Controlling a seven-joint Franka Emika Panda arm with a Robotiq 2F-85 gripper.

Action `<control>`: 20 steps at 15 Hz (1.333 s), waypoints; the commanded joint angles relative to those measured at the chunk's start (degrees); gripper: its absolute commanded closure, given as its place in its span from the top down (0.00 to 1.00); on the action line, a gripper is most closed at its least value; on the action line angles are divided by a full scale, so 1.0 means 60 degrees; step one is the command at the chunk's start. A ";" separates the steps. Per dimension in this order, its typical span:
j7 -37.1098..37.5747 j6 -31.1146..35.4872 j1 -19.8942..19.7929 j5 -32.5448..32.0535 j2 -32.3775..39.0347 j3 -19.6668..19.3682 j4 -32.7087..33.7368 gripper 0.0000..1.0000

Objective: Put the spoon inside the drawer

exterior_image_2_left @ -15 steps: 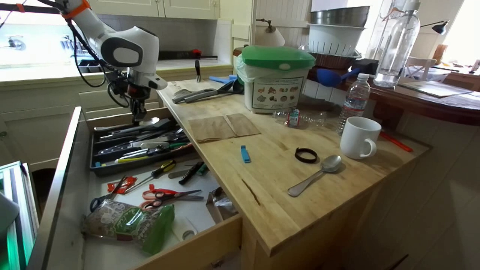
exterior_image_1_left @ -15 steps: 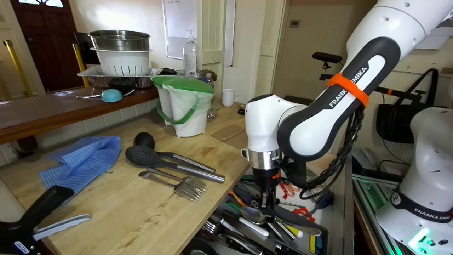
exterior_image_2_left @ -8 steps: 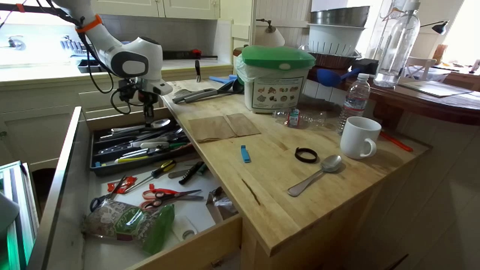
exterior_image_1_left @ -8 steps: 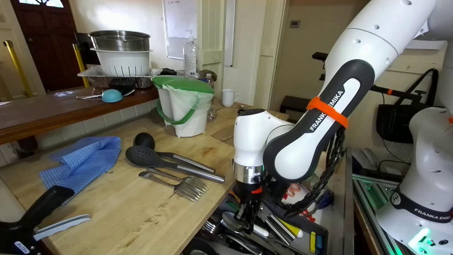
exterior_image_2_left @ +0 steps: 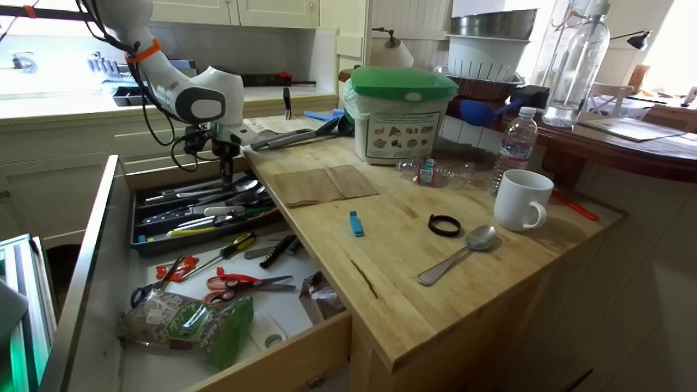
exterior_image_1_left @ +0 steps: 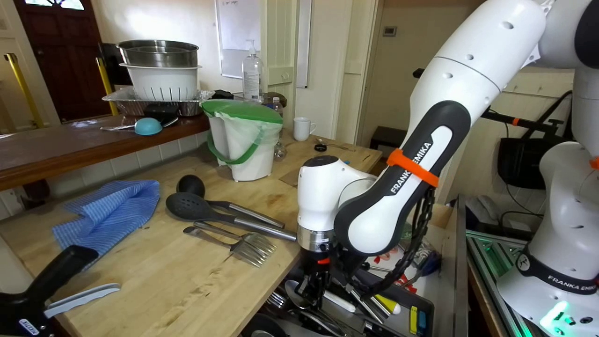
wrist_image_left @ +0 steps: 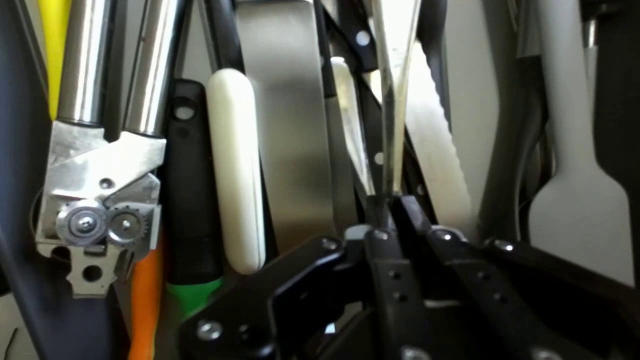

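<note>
Just past the edge of the surface point(exterior_image_2_left: 392, 261), the hand point(wrist_image_left: 393, 211) pinches the spoon point(exterior_image_1_left: 293, 292) low over utensils point(wrist_image_left: 285, 125) in the drawer point(exterior_image_2_left: 283, 351); touching or not, I can't tell.

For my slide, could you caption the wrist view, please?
The gripper holds the spoon over a tray of assorted utensils.

1. Wrist view: serrated blade point(wrist_image_left: 435, 150), up-right of the fingers point(wrist_image_left: 385, 250), bleached near white.
2. Can opener point(wrist_image_left: 105, 172), left of the fingers, fairly crisp; orange handle point(wrist_image_left: 146, 310), lower left, softer.
3. In an exterior view: sink counter point(exterior_image_2_left: 54, 103), left of and behind the fingers, overexposed; clear bottle point(exterior_image_2_left: 577, 71), far right, skewed by lens stretch.
4. In an exterior view: broad glare on wall point(exterior_image_1_left: 154, 23), up-left of the fingers; drawer point(exterior_image_1_left: 461, 281) around them dim.
</note>
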 commanded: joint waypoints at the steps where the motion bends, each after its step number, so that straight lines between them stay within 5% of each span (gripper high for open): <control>1: 0.0478 0.0072 0.0298 -0.0561 0.0378 -0.0458 0.0347 0.02; 10: 0.1517 0.0084 0.0896 -0.1171 0.0813 -0.0857 0.0723 0.02; 11: 0.1692 0.0052 0.0967 -0.1230 0.0812 -0.0909 0.0715 0.30; 15: 0.1463 -0.0030 0.0857 -0.1094 0.0173 -0.0691 0.0136 0.58; 20: -0.0559 -0.0584 -0.0084 -0.0074 -0.2228 0.0331 -0.1601 0.95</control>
